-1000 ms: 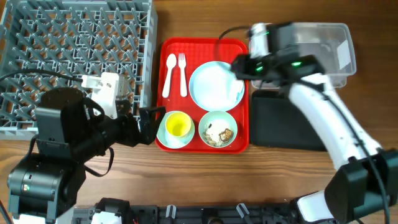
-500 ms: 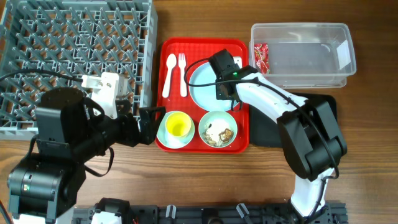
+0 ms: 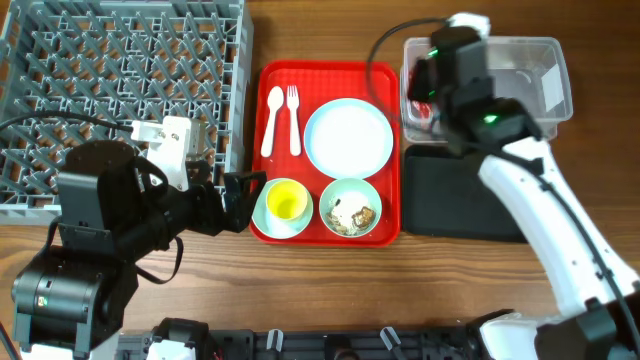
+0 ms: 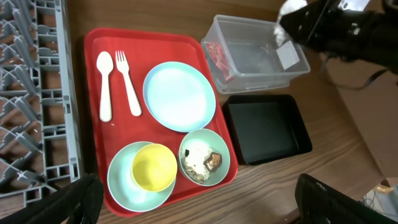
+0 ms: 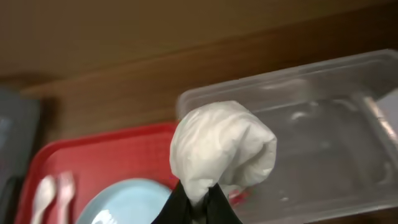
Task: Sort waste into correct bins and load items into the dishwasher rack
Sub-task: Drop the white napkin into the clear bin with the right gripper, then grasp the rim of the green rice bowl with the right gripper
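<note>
My right gripper [image 5: 199, 193] is shut on a crumpled white paper wad [image 5: 222, 146] and holds it over the left end of the clear tub [image 5: 311, 143]. From overhead that gripper [image 3: 426, 85] hangs above the tub [image 3: 520, 90], where the red-and-white wrapper [image 4: 217, 53] lies. The black tray [image 3: 465, 195] sits just in front of the tub. The plate [image 3: 348, 137], spoon [image 3: 271, 120], fork [image 3: 294, 118], yellow cup [image 3: 285, 203] on its saucer [image 3: 268, 222], and bowl [image 3: 351, 207] with food scraps rest on the red tray [image 3: 330, 72]. My left gripper [image 4: 205, 211] is open, high by the tray's near left corner.
The grey dishwasher rack [image 3: 120, 90] fills the far left of the table. Bare wood lies in front of the red tray and the black tray. My left arm's body [image 3: 100, 230] stands at the near left.
My right gripper dipped to the plate, shut on the white wad, and has swung back up over the clear tub. The left arm has not moved.
</note>
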`<action>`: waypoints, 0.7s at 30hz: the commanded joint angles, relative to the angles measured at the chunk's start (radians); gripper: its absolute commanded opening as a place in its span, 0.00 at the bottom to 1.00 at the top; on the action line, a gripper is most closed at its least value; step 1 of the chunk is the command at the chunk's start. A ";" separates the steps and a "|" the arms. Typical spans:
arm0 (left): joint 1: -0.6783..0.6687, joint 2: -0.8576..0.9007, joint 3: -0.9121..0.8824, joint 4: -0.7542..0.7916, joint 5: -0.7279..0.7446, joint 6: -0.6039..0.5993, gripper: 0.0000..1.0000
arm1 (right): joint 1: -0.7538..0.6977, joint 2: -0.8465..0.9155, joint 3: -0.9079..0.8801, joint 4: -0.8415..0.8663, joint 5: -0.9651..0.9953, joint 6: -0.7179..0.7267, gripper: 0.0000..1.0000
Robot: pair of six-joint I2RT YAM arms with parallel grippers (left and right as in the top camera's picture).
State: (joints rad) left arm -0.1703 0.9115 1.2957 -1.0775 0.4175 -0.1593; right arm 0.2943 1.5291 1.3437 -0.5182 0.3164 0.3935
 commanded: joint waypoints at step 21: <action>-0.004 -0.005 0.015 0.003 0.011 -0.006 1.00 | 0.233 -0.305 -0.071 -0.596 -0.494 0.120 0.52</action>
State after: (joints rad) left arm -0.1703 0.9115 1.2953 -1.0779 0.4175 -0.1593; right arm 0.4454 1.1683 1.3281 -1.0996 -0.1577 0.4255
